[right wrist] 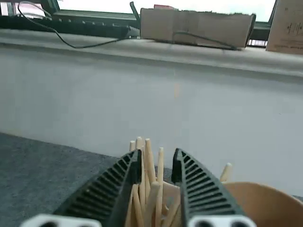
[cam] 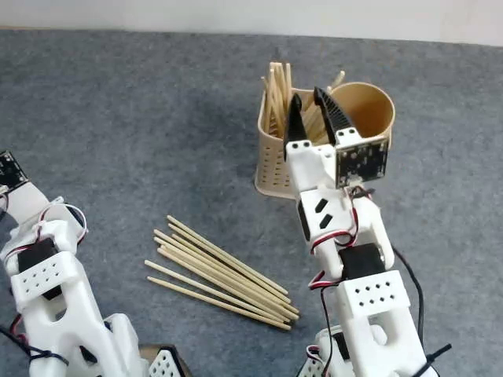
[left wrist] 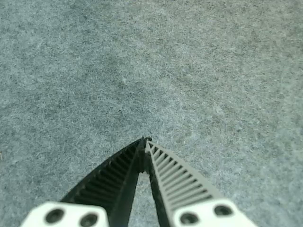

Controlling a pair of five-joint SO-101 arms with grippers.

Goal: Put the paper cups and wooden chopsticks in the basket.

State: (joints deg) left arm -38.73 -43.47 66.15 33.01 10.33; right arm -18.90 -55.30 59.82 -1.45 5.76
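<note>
A beige slotted basket stands at the back of the grey carpet with several wooden chopsticks upright in it. A brown paper cup sits at its right side; I cannot tell whether it is inside. My right gripper hovers open just above the basket, nothing between its fingers. In the right wrist view the same gripper frames the standing chopsticks and the cup rim. Several loose chopsticks lie in a bundle on the carpet. My left gripper is shut, empty, above bare carpet.
The left arm's body sits at the near left of the table. A pale wall rises behind the carpet, with a ledge carrying a cardboard box and cables.
</note>
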